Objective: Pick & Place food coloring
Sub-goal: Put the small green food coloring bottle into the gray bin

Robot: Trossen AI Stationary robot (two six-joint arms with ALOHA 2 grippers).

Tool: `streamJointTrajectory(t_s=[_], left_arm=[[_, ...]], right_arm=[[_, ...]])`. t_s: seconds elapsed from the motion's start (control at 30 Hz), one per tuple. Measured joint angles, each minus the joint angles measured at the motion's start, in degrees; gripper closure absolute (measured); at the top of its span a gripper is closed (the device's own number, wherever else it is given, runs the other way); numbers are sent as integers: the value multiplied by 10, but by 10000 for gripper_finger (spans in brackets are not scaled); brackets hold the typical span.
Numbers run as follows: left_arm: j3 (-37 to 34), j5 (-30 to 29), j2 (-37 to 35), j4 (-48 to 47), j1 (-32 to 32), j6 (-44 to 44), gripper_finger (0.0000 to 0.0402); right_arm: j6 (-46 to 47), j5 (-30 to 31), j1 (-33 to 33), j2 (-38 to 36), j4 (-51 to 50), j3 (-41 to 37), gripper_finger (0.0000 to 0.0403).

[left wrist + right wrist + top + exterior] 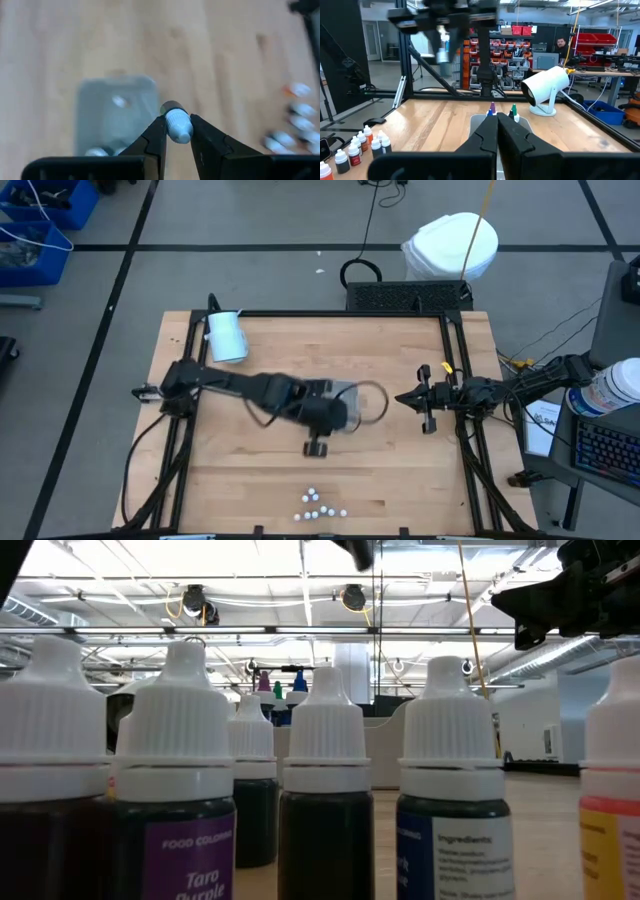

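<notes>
My left fingers [176,131] are clamped on one small food coloring bottle [177,122], pinching it at its white ribbed cap with the dark body pointing away from my wrist. In the high view that left hand [325,420] hangs over the middle of the tabletop [400,350], its fingers at the 6 o'clock side of the pale grey tray [352,402]. From my left wrist the tray [117,107] lies below the held bottle and toward 9 o'clock of it, with a couple of small pieces showing inside.

The remaining bottles [320,506] stand in a tight cluster near the tabletop's 6 o'clock edge, white caps up, well apart from the tray. In the low view they fill the foreground; one label reads "Taro Purple" [182,855].

My right fingers [496,131] are pressed together with nothing between them. That arm [432,397] waits at the 3 o'clock side of the tabletop, pointing toward the centre.

A white cylinder on a stand [226,335] sits near the 10 o'clock corner, tilted.
</notes>
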Motion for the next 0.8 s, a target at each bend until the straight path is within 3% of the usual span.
streamJointTrajectory(t_s=[0.17,0.4,0.8], left_arm=[[-1,6,30,47,50,60,328],[-1,18,101,32,96,98,328],[-2,48,171,51,128,114,327]], right_arm=[[-4,0,0,0,-2,0,403],[-8,2,0,4,-1,0,403],[-13,13,0,4,0,0,403]])
